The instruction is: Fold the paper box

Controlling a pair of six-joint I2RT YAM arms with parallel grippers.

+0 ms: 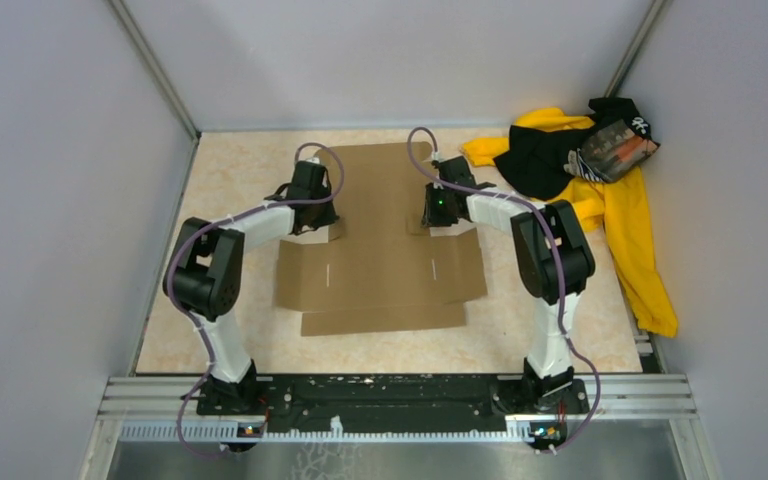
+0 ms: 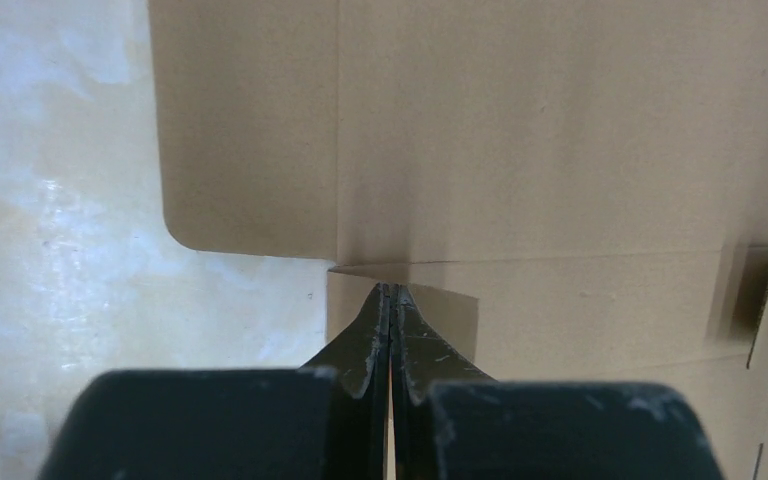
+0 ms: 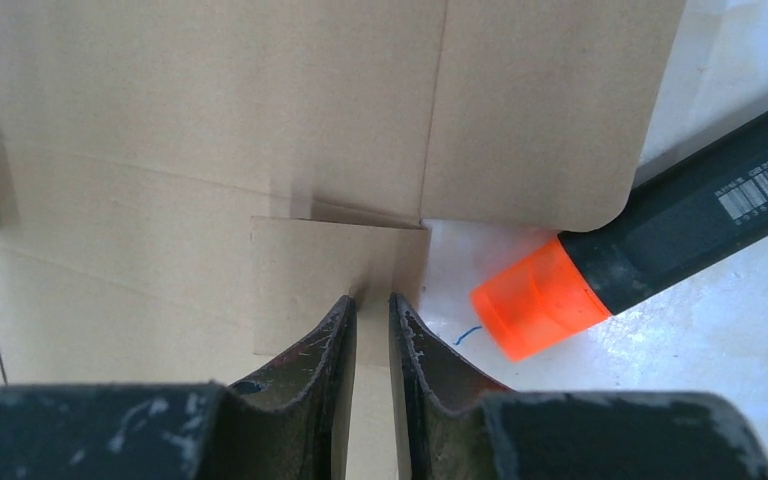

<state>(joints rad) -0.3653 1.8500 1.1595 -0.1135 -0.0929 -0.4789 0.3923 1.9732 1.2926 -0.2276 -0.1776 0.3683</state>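
1. The cardboard box [image 1: 380, 270] lies spread flat in the middle of the table [image 1: 230, 180], between the two arms. No wall or flap stands up, so I'd judge the folding has barely begun.
2. The left arm reaches forward and bends down to the sheet's left side. The left gripper [image 2: 392, 290] is pressed fully closed, its tips touching a small side tab. I see nothing held.
3. The right arm mirrors it. The right gripper [image 3: 372, 300] is narrow and is slightly open over the matching small tab.
4. A marker [image 3: 600, 270] lies just beside that corner.
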